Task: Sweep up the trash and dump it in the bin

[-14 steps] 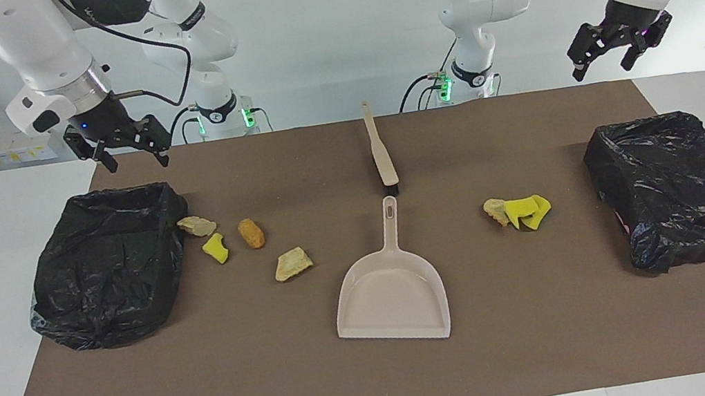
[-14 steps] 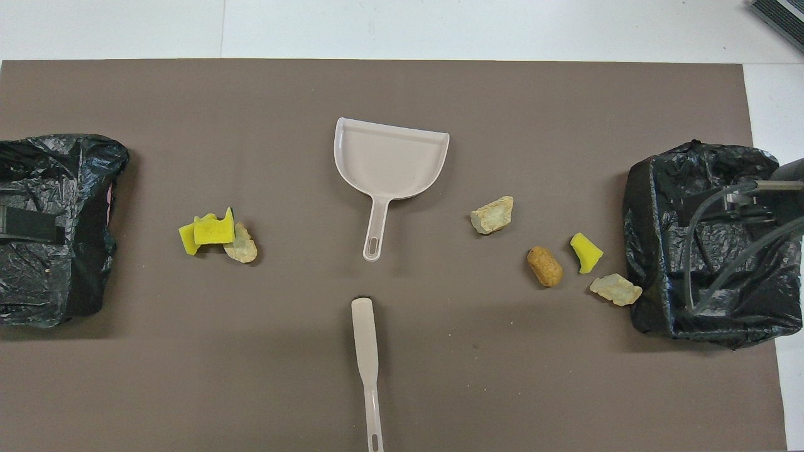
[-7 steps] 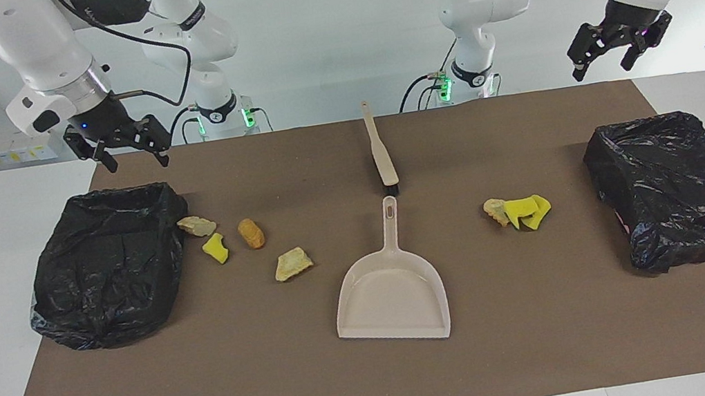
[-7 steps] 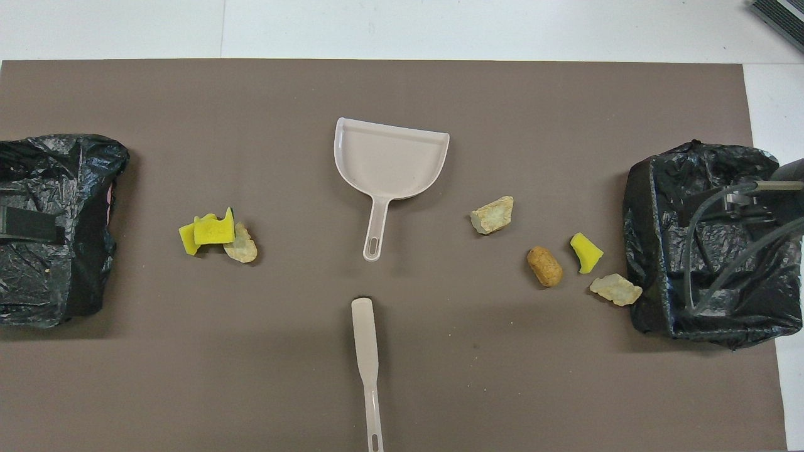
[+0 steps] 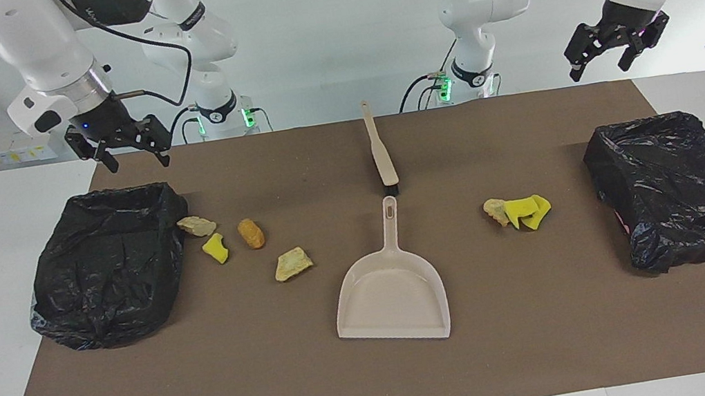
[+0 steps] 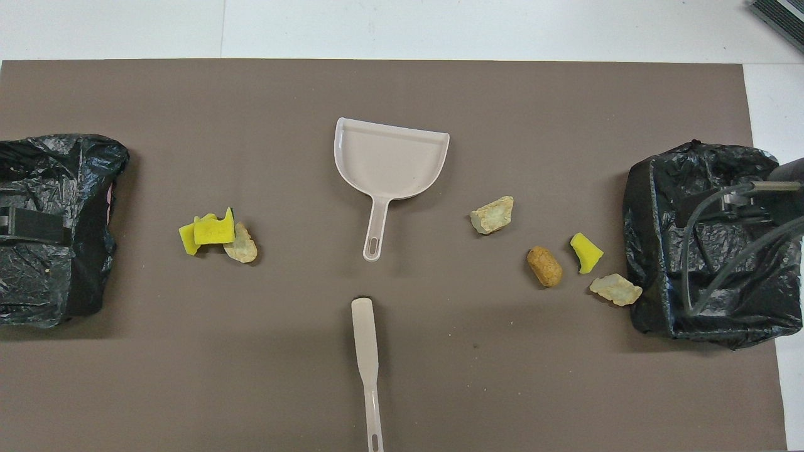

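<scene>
Nothing done yet, by the look of it. All the trash lies loose on the brown mat (image 5: 557, 349) covering the surface. One cluster toward the right arm's end: a tan chunk (image 5: 197, 226) just beside the black-bagged bin (image 5: 105, 270) there, a yellow sponge bit (image 5: 215, 248), an orange-brown lump (image 5: 251, 233), and another tan chunk (image 5: 293, 263) nearer the middle. Second cluster toward the left arm's end: two yellow sponge pieces (image 5: 528, 211) touching a tan chunk (image 5: 495, 210), well apart from the other bagged bin (image 5: 679, 187).

Dustpan (image 5: 391, 293) sits flat mid-mat, empty, handle pointing at the robots. Brush (image 5: 380, 152) lies nearer the robots, bristle end just short of the pan handle. Neither tool is touched.

Right hand (image 5: 120, 149) is up over the mat edge by its bin, fingers spread, holding nothing. Left hand (image 5: 609, 48) is raised above the mat corner at its own end, also spread, empty.

Left to do, as I judge it: grab brush & pan, sweep both clusters in, tip into a bin, i.e. the whole job.
</scene>
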`<move>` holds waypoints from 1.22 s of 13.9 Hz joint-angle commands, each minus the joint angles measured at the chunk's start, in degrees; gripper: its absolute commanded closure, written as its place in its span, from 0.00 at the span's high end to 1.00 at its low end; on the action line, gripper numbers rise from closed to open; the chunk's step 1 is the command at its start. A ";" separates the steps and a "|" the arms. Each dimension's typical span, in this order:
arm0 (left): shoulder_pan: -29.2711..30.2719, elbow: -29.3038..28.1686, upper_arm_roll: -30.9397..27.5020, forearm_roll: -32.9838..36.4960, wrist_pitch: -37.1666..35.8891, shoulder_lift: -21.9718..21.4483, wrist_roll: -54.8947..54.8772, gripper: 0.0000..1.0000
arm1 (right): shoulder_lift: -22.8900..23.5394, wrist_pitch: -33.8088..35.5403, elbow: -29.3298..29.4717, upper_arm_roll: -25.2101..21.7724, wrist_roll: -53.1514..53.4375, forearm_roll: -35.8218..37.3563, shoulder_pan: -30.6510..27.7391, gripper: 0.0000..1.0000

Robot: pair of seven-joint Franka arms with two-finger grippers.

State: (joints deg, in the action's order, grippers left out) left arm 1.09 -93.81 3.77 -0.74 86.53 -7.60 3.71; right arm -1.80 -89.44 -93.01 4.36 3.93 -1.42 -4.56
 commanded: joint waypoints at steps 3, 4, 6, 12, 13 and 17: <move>-3.63 -6.71 0.36 -0.58 1.08 -2.77 5.05 1.00 | -0.13 -1.34 -1.65 0.73 0.38 -0.60 -0.01 1.00; -3.90 -8.39 0.45 -0.67 3.18 -3.03 6.29 1.00 | 0.48 -1.87 -1.82 1.08 0.38 -0.95 0.17 1.00; -6.35 -10.24 0.45 -0.76 5.74 -2.95 8.58 1.00 | 2.15 -1.97 -1.48 1.09 0.55 -1.30 1.39 1.00; -14.35 -19.20 0.45 -2.60 16.80 -3.21 15.35 1.00 | 8.12 -6.69 0.02 1.61 4.57 -1.92 4.30 1.00; -15.58 -20.34 0.45 -2.60 18.91 -3.38 15.45 1.00 | 9.00 -8.63 0.02 2.48 6.94 -2.88 4.30 1.00; -24.36 -25.44 0.45 -2.60 19.55 -3.91 22.20 1.00 | 14.27 -17.32 0.72 4.25 14.95 -2.98 7.45 1.00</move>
State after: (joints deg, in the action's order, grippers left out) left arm -18.56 -114.76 5.22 -3.02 104.01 -8.91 22.41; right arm 9.75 -103.67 -93.86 8.29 15.12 -3.65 1.31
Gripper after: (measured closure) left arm 0.000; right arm 0.000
